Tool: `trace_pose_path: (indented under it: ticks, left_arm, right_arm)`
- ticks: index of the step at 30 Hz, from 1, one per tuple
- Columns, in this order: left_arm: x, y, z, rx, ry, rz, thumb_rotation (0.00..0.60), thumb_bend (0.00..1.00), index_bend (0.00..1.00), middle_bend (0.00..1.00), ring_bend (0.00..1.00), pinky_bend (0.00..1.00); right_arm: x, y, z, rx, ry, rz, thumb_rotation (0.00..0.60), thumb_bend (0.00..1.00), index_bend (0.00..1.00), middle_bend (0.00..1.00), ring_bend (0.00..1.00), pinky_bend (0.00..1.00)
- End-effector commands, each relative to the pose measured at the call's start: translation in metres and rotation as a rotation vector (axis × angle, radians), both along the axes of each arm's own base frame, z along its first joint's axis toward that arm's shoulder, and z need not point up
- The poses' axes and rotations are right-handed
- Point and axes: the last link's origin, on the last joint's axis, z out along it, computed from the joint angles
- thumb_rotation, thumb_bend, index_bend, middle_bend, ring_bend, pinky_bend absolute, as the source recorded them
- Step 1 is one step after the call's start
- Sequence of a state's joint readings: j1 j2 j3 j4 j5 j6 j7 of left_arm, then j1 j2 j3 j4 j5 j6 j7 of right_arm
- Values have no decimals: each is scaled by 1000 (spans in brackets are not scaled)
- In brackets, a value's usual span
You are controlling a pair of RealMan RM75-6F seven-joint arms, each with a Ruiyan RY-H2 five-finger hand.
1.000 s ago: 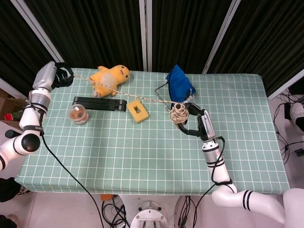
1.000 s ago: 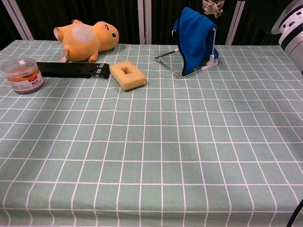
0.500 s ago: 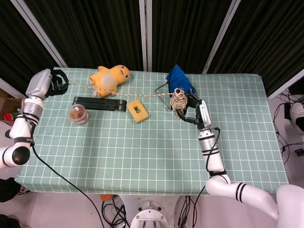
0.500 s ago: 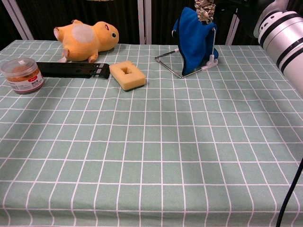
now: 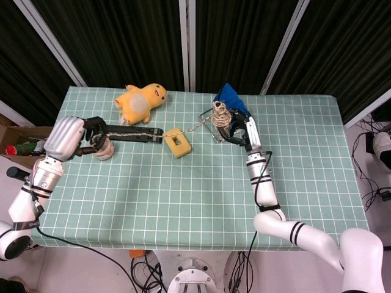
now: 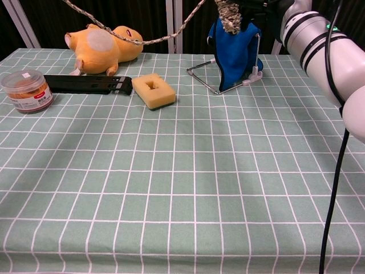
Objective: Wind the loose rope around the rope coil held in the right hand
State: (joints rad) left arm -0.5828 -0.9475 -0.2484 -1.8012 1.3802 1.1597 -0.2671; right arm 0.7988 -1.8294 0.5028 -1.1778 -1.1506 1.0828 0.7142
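Note:
In the head view my right hand [image 5: 237, 129] grips the rope coil [image 5: 220, 113], a tan ball of wound cord, raised in front of the blue cloth. The chest view shows the coil [image 6: 228, 13] at the top edge. The loose rope [image 5: 192, 127] runs left from the coil, over the yellow sponge and along the black bar. It ends at my left hand [image 5: 93, 130], which holds its far end beside the jar. In the chest view the rope [image 6: 142, 41] hangs in a slack curve above the plush duck; my left hand is outside that view.
A yellow plush duck [image 5: 142, 97] lies at the back. A black bar [image 5: 131, 132], a yellow sponge [image 5: 176, 142] and a lidded jar [image 5: 101, 148] sit mid-left. A blue cloth on a wire stand [image 6: 235, 45] stands behind the coil. The green checked tablecloth [image 6: 188, 188] stretches toward the front.
My left hand swung from the table's far left corner inward and forward to the jar. My right hand carried the coil back toward the blue cloth. The rope went from taut to slack.

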Motion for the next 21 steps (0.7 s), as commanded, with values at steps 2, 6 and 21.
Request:
trace_pose_path:
  ticks: [2, 6, 21]
  left_arm:
    - [42, -31, 3, -44, -48, -152, 600, 450, 802, 792, 725, 733]
    - [82, -47, -6, -111, -74, -261, 600, 449, 801, 792, 726, 733]
    - [198, -38, -42, -416, -173, -338, 600, 449, 801, 792, 726, 733]
  right_arm:
    - [11, 4, -11, 21, 22, 34, 600, 624, 759, 616, 562, 763]
    - [21, 11, -23, 45, 42, 67, 600, 624, 759, 616, 562, 763]
    - [50, 43, -57, 141, 144, 223, 600, 628, 759, 616, 562, 763]
